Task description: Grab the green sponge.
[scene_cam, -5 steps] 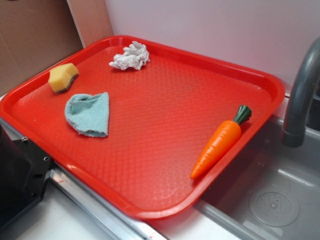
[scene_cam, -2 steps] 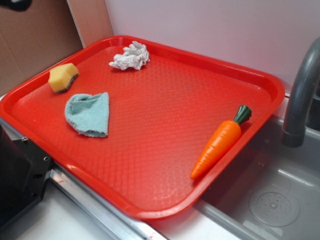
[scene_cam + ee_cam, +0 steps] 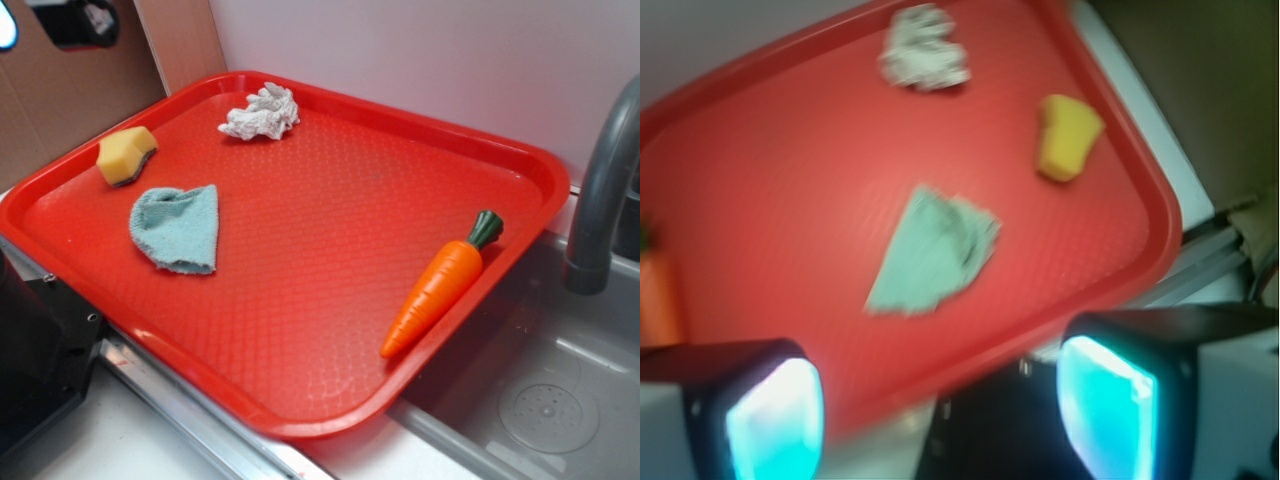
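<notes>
While the green sponge (image 3: 126,154) is sitting untouched in the far left corner of the red tray (image 3: 330,400), yellow foam side up with its dark scouring layer underneath, nothing is gripping it. Just in front of it a light-teal terry cloth (image 3: 177,228) is lying flat, apart from the sponge. A white knobbly rag (image 3: 261,112) is resting near the tray's back rim, well to the right of the sponge. An orange toy carrot (image 3: 440,284) with a green top is leaning along the right rim, far from the sponge. Beyond that rim a grey faucet (image 3: 603,190) is standing over a sink basin (image 3: 540,400). The pincer (image 3: 940,410) is hanging high above the tray's near-left edge, jaws spread wide with nothing between them, glowing cyan fingertips (image 3: 775,420) showing in the blurred wrist view; the exterior view is catching only a dark piece of it at top left.
</notes>
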You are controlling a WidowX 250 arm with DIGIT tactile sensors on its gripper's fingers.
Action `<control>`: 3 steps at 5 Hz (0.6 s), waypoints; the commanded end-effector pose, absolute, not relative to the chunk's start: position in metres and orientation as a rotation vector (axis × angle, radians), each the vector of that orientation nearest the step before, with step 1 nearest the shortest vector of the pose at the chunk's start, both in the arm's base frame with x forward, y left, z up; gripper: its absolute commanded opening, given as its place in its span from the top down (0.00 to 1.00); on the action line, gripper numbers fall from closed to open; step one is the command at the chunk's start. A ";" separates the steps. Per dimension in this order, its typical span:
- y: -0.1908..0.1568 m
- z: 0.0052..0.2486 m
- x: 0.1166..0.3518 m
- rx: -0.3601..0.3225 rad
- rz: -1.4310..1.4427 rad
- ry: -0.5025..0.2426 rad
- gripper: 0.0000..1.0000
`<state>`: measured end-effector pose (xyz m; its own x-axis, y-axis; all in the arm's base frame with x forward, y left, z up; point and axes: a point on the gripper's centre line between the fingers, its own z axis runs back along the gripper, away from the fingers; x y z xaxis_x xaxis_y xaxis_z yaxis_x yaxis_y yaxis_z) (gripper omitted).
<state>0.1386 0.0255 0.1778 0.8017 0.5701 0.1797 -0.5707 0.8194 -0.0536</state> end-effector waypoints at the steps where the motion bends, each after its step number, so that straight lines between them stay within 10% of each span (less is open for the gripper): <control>1: 0.083 0.127 0.176 0.082 1.010 -0.305 0.00; 3: 0.133 0.075 0.203 0.168 1.257 -0.296 0.00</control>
